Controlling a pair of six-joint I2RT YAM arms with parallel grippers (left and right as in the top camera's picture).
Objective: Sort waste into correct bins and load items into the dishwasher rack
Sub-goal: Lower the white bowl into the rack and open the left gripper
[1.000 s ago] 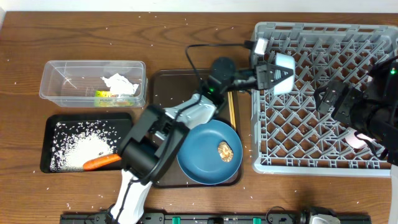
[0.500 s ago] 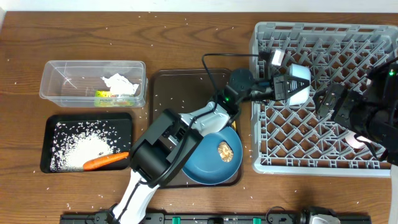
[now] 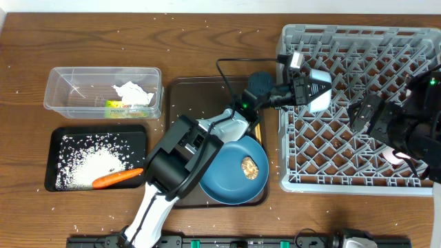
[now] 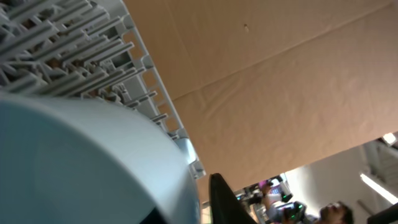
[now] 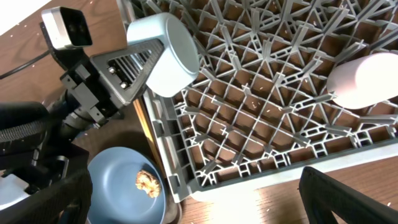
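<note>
Left gripper (image 3: 308, 88) clamped on the light-blue cup (image 5: 166, 53) | cup held above the left edge of the dishwasher rack (image 3: 344, 182), not touching the pegs | long axis tipped near horizontal, flat round end facing into the rack | right gripper (image 3: 381, 127) fingers spread, holding nothing, over the rack's right side.

Grey plastic rack (image 3: 358, 31), smooth light-blue cup (image 5: 165, 53), wood-grain table (image 3: 207, 48)
</note>
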